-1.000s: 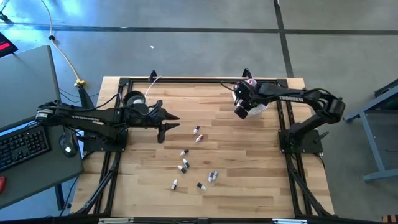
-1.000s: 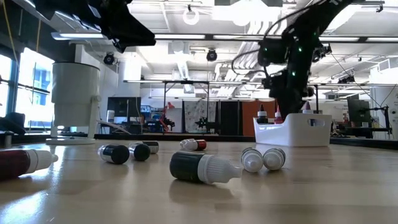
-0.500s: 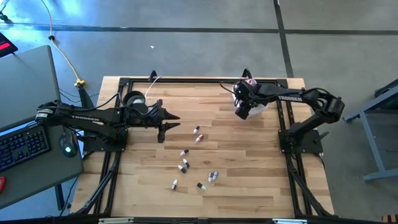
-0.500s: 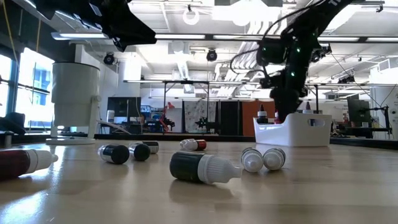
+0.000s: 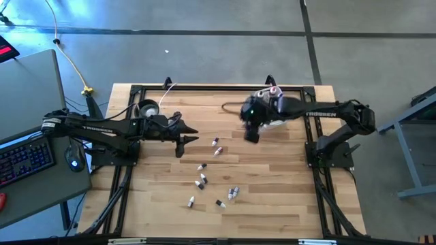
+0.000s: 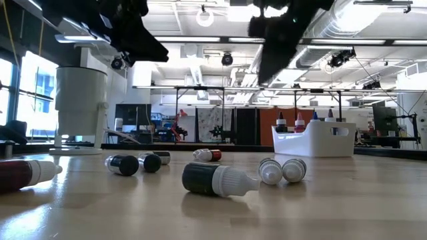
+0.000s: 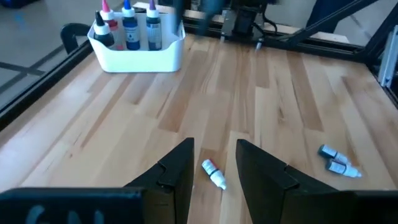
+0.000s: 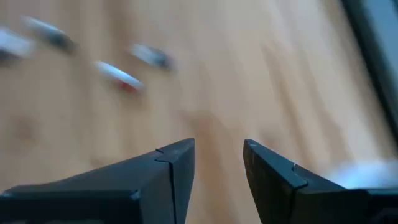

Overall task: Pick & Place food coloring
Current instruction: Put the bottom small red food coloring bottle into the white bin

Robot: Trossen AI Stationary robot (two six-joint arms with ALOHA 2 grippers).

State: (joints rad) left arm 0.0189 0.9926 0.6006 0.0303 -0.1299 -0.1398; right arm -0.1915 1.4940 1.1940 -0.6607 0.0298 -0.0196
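The right tool (image 5: 249, 131), open and empty beside the tub (image 5: 276, 117), should descend squarely over one bottle (image 5: 215, 143), jaws straddling it.

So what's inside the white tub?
The white tub holds upright food coloring bottles with pink, blue and dark tops. Its walls hide their lower parts, so anything lying on the bottom can't be seen.

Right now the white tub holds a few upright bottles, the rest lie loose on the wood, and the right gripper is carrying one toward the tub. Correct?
Not quite. The right gripper is open and empty, as the right wrist view shows. The white tub does hold upright bottles, and the others lie loose on the wood.
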